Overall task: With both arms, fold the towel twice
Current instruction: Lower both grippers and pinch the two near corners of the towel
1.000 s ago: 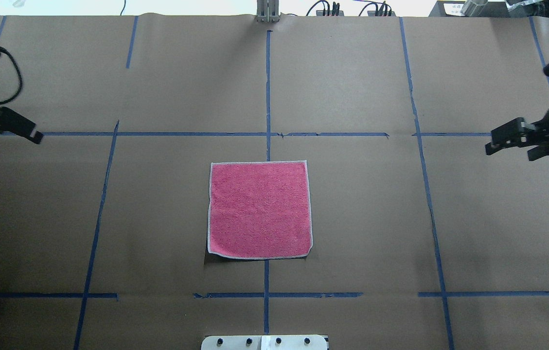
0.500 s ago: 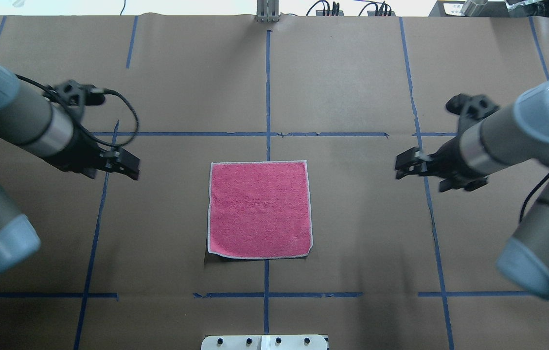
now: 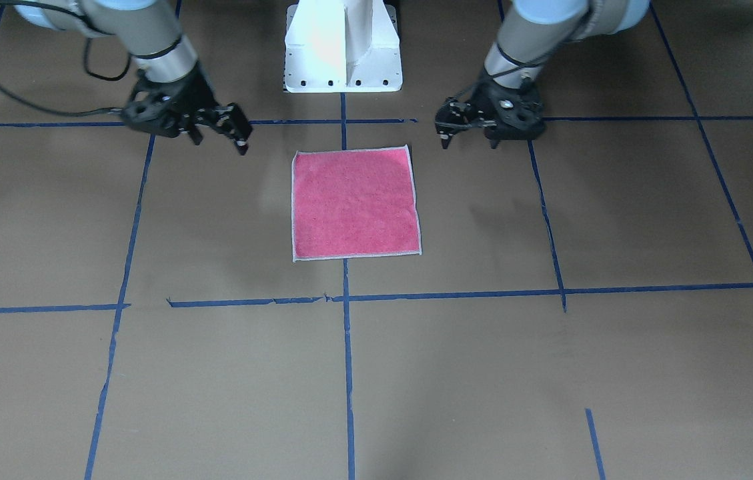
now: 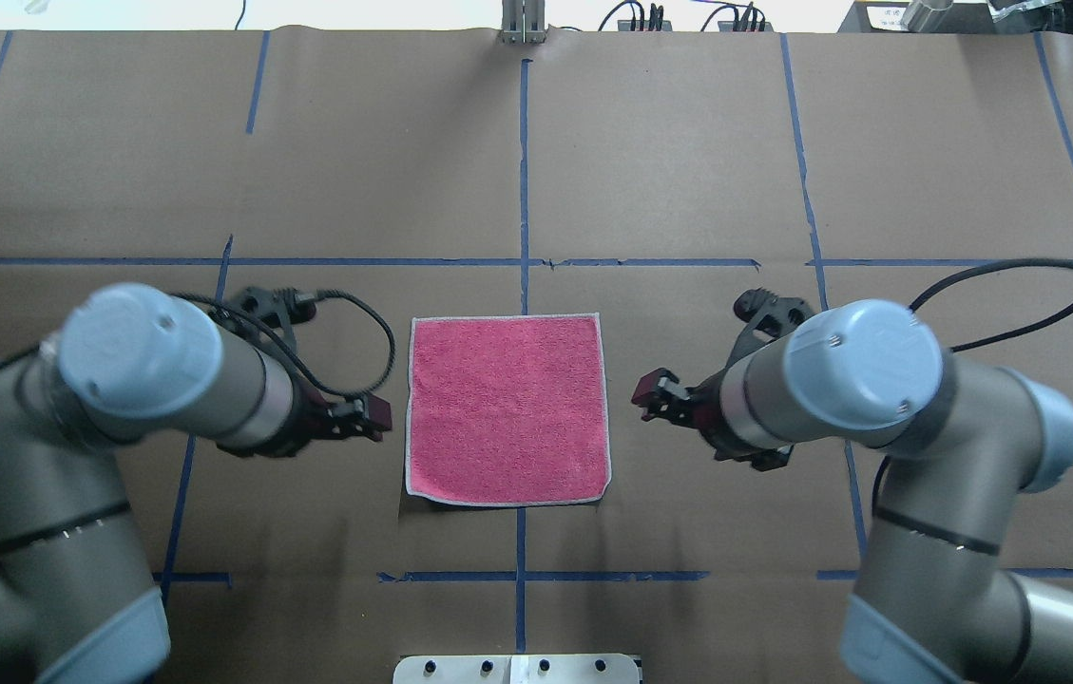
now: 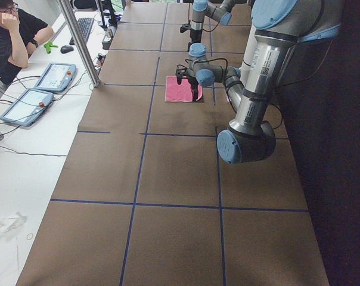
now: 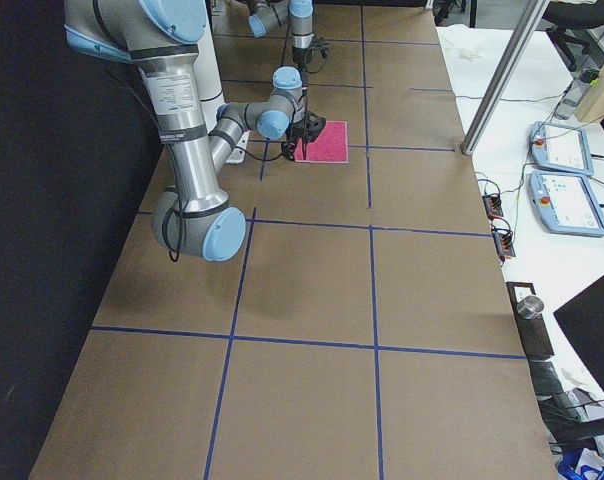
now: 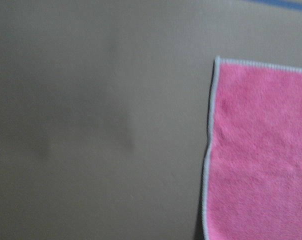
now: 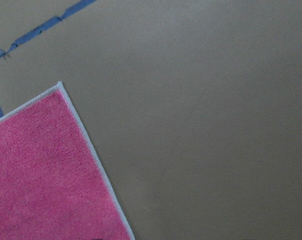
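Towel (image 4: pixel 507 408): you will find it flat and unfolded on the worktop (image 4: pixel 688 142), pink-red face up, with the pale stitched edge showing on all four sides. It lies straight out from the white pedestal (image 3: pixel 343 47), near it but not touching. The blue tape line (image 4: pixel 524 190) that runs out from the pedestal's middle passes under it. Its edges sit roughly square to that line. One of the two corners nearest the pedestal, the one on the robot's right, looks slightly rounded.

Left arm (image 4: pixel 146 361): it reaches out past the pedestal on the robot's left. Its left hand (image 3: pixel 468 142) points down with the two fingers spread apart and nothing between them. The hand is above the worktop, just beside the towel's left edge and clear of the cloth.

Right arm (image 4: pixel 859 370): note that it mirrors the left arm on the other side of the pedestal. Its right hand (image 3: pixel 219 142) is also spread wide and empty. It is beside the towel's right edge with a gap of bare worktop between them.

Wrist views: each shows you one towel corner with its pale edge against brown worktop, and no fingers in frame. The left wrist picture is blurred.

Side views: both hands are small here, so you cannot judge their height over the worktop.
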